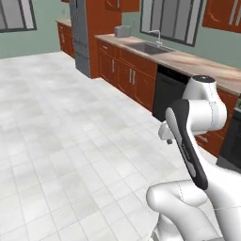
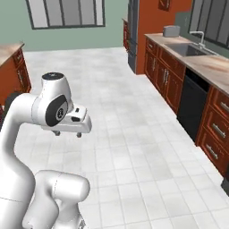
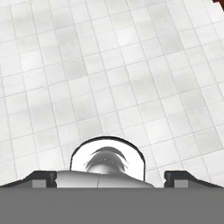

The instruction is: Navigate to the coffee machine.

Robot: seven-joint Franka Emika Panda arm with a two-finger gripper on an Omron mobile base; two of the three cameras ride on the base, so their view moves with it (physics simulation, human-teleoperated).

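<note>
White tiled floor (image 3: 131, 65) beneath gripper (image 3: 111, 177) | fingers (image 3: 43, 178) spread wide, holding nothing | toaster (image 1: 123, 31) far on counter (image 1: 188, 61)

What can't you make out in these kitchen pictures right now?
- Silver toaster at the far end of the counter: too small in both base views to show its slots.
- Dark appliance in the left base view: cut off by the right edge, so its type is unclear.
- Gripper in the hand view: the jaws sit wide apart, holding nothing, above bare floor tiles.
- Black dishwasher: its controls are too small to read.
</note>
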